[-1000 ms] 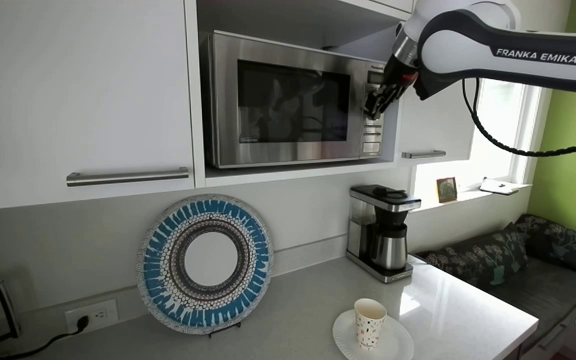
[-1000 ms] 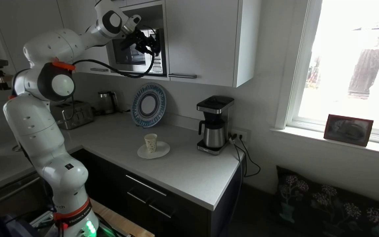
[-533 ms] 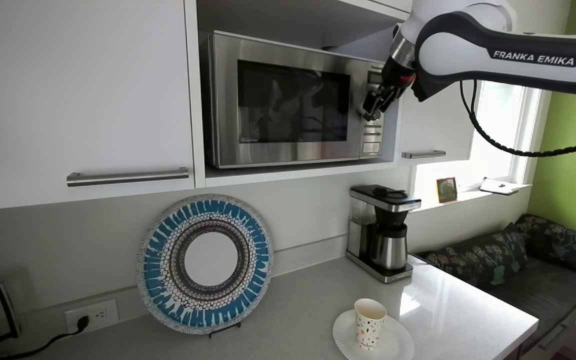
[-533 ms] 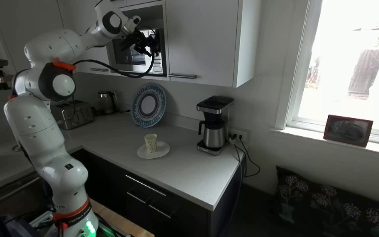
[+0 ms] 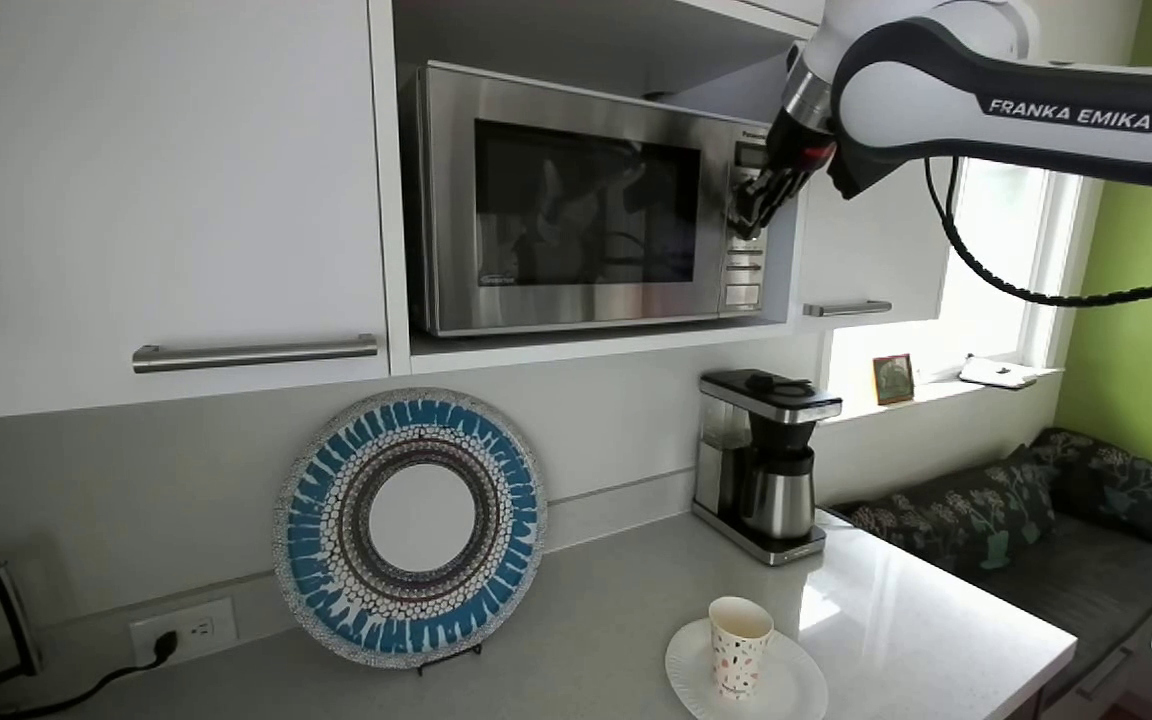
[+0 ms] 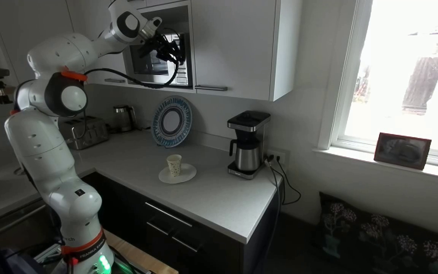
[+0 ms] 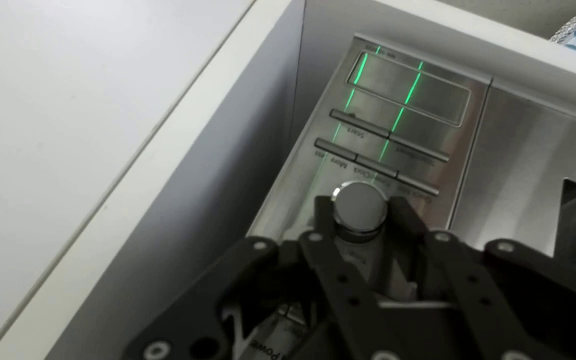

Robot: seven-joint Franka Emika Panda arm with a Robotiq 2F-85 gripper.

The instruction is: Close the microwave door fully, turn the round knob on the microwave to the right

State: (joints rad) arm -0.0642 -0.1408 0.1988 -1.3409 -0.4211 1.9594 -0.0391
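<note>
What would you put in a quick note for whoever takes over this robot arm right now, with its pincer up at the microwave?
Pincer: looks closed on the round knob, from both sides.
Where things are: the microwave sits in an open cabinet bay; the knob is on its control panel, next to the door.
Done: the door looks shut, about level with the panel; whether it has latched can't be seen.
Left: turning the knob to the right, or finishing that turn, since no mark shows how far it has gone. Then probably let go and back away.
</note>
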